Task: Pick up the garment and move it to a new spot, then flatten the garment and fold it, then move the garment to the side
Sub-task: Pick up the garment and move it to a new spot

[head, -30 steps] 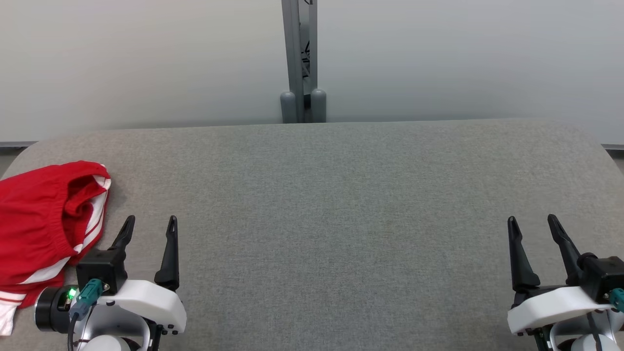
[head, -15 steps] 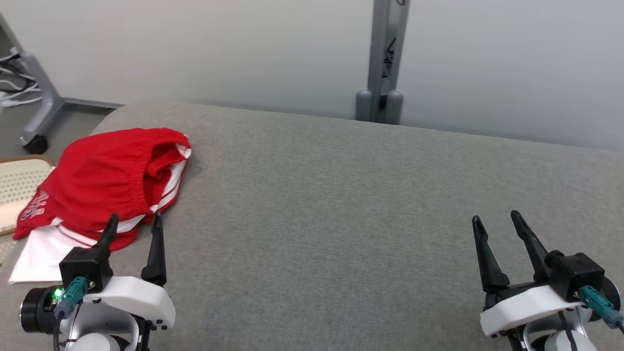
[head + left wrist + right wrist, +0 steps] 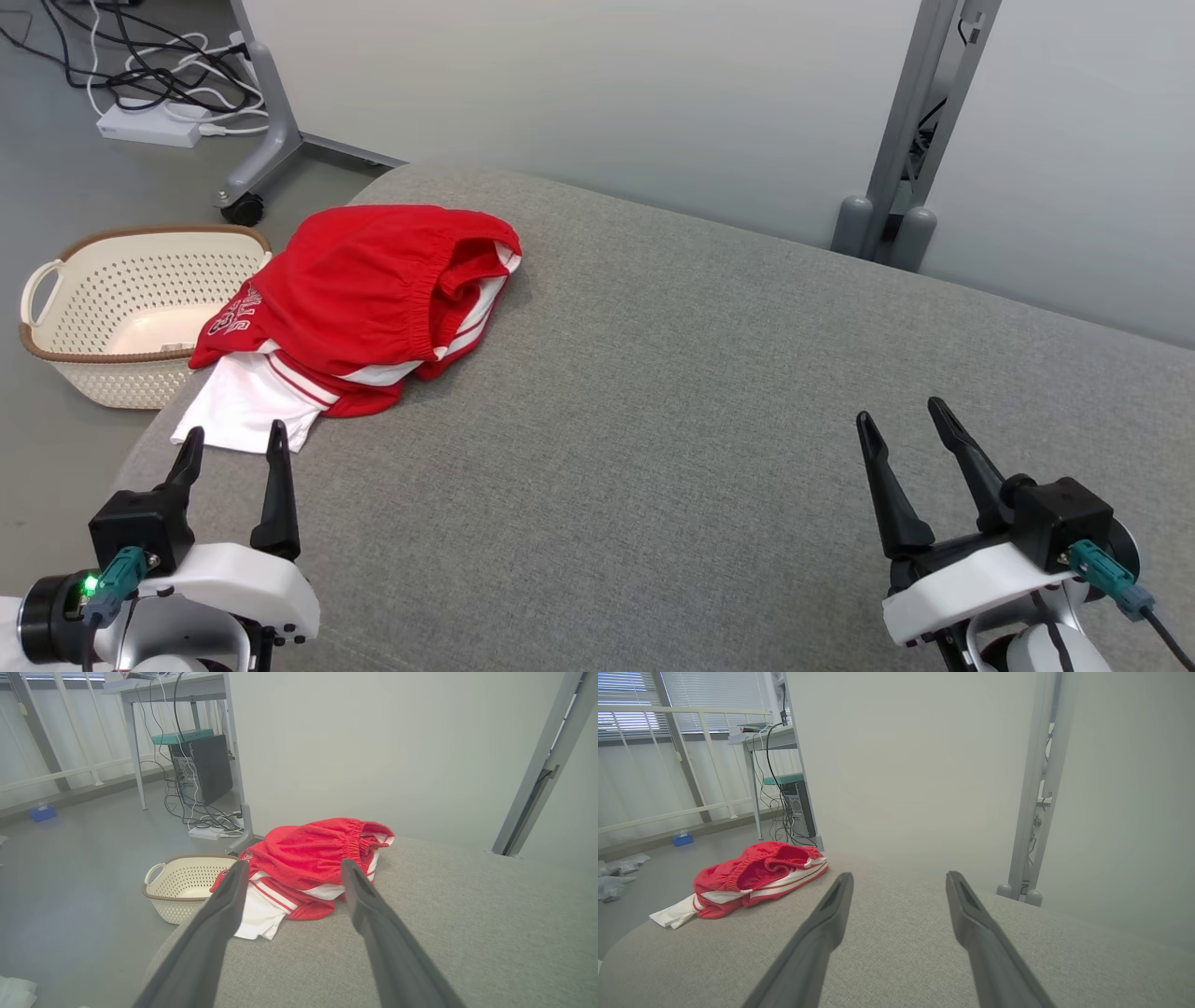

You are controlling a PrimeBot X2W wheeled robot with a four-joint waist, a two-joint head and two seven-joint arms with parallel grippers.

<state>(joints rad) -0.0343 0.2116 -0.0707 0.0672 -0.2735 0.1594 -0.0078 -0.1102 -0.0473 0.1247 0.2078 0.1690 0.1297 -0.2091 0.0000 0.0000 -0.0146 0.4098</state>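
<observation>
- Head view: the grey table (image 3: 653, 420) spans the frame. The camera has swung left since the earlier frame; nothing on the table moved.
- The red-and-white garment (image 3: 373, 289) lies bunched at ten o'clock, untouched.
- Pickup is still pending; the left pincer (image 3: 235, 429) likely needs to reach forward.
- It and the right pincer (image 3: 897, 409) stand wide, empty.

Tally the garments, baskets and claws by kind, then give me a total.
garment: 1
basket: 1
claws: 2 (left claw, right claw, both open)
total: 4
</observation>
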